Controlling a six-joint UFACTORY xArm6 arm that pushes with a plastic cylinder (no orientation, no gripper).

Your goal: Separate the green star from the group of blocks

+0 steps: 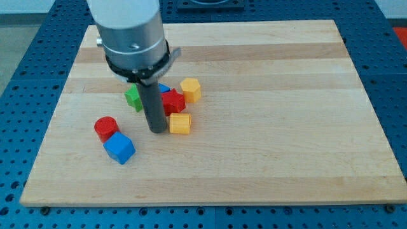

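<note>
my tip [157, 130] sits just right of the green star [133, 97], toward the desk's [286, 159] left edge, with the red block [173, 102] on my other side; no pincer here

Arm: one, entering from the far left of the scene, seen from above. Wrist housing: broad grey cylinder, upright, with a black collar ring around its lower edge and a small grey tab projecting to the right. Rod: straight, dark, vertical, descending from beneath the collar. The tip [157, 130] sits at the rod's lower end, down at the working surface, left of centre in the scene. No gripper fitted.
</note>
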